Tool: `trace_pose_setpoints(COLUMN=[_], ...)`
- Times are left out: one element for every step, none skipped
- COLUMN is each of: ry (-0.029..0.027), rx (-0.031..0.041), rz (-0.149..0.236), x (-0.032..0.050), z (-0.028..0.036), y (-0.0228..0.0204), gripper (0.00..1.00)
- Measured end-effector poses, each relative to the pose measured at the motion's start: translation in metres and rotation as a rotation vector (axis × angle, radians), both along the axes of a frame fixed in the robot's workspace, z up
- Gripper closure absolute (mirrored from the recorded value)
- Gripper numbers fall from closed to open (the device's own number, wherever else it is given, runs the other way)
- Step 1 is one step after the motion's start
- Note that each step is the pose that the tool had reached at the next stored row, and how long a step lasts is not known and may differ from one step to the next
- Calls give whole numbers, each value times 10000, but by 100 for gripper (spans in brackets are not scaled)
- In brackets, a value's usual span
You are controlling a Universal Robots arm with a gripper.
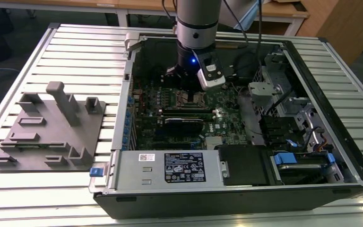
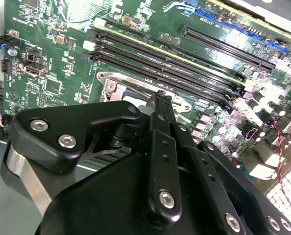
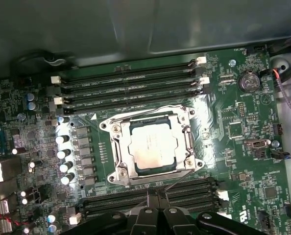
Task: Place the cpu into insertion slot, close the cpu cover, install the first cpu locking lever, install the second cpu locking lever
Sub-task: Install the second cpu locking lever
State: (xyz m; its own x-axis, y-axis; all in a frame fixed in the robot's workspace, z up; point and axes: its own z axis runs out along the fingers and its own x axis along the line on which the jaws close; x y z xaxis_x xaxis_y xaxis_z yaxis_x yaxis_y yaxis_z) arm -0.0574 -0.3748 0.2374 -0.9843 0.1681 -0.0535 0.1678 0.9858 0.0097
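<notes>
Here the dull silver cpu (image 3: 148, 149) lies flat in the square slot (image 3: 117, 147), framed by the thin, shiny metal cover (image 3: 187, 142) closed over its edges. The green board (image 3: 243, 147) sits inside the black case (image 1: 245, 198) on the ribbed tabletop (image 1: 74, 42), toward its far edge. The black gripper (image 3: 153, 195) hovers just beside the socket, jaws pressed together, holding nothing.

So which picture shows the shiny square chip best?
The first wrist view: the cpu lies face-up in its silvery socket, seen whole from above. In the second wrist view the pincer covers most of it. In the exterior view the socket area is tiny beneath the arm.
</notes>
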Motion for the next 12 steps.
trace_pose_setpoints(ry=[0, -1, -2, -2, -1, -1, -2, -1, -1, -1, -2, -2], rx=[-1, -1, -1, -1, -1, -1, 0, 0, -1, -1, 1, 0], rz=[0, 0, 0, 0, 0, 0, 1, 0, 0, 1, 1, 1], x=[-8, -16, -24, -36, -47, -53, -60, -67, -73, -82, -91, -100], z=[-5, -10, -15, -21, -25, -29, -34, -38, -40, -45, -52, -58], y=[-1, -1, -1, -1, -2, -2, -1, -2, -4, -7, -9, -11], gripper=[89, 89, 89, 89, 89, 89, 89, 89, 89, 89, 89, 89])
